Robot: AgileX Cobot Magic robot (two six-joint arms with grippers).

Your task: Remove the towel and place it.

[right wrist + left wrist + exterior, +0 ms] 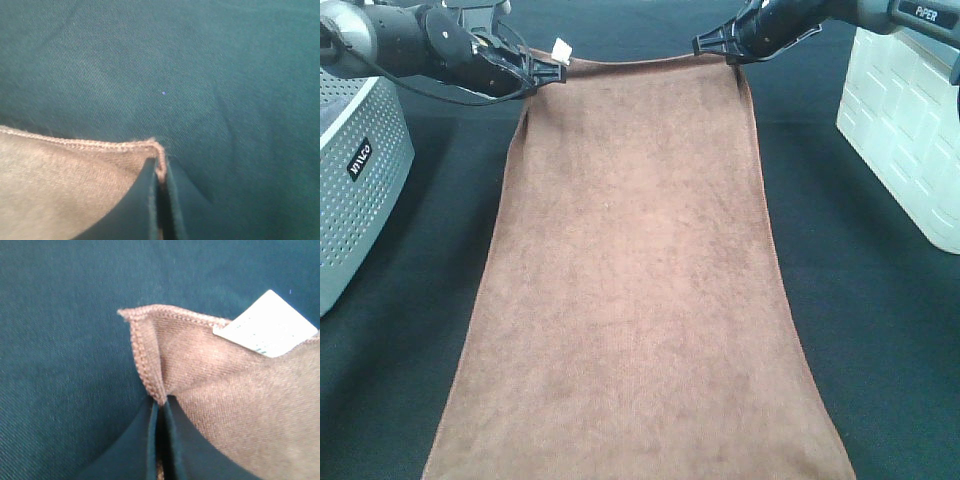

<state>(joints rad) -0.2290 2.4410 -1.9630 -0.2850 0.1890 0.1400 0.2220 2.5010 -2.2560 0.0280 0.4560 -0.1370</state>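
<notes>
Item: towel (635, 280), spread lengthwise on your bench (880, 330); your left pincer (548, 72) and right pincer (708, 45) each clenched on a far corner.

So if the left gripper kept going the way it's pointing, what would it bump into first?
The left gripper, shut on the towel corner by the white tag, points across the top edge toward the right gripper. It would probably only push towel before meeting that gripper, though depth is hard to judge.
</notes>
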